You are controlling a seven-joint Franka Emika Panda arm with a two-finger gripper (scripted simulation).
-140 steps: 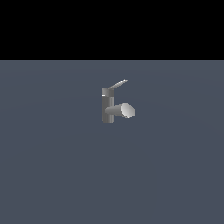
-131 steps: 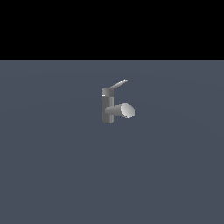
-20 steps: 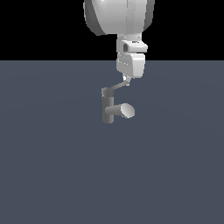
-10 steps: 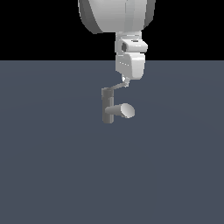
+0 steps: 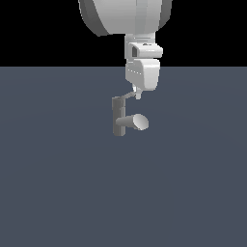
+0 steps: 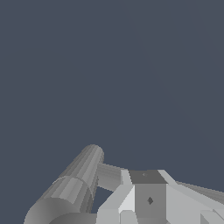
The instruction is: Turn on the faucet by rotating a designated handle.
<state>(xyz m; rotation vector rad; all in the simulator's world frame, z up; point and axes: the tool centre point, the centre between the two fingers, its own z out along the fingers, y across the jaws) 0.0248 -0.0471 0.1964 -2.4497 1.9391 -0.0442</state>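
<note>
The Franka Panda arm point(image 5: 126, 17) hangs straight down from the top of the exterior view, its broad white link narrowing to a wrist and the gripper point(image 5: 138, 94), pointed downward. In the wrist view, a pale finger point(image 6: 148, 197) fills the lower foreground; whether the fingers are spread or closed cannot be told from either view.

The exterior view looks level and slightly downward from a distance across the grey counter point(image 5: 58, 183), toward its far edge. The wrist view looks steeply down, very near. Both share the faucet point(image 5: 123, 118) point(image 6: 72, 188).
</note>
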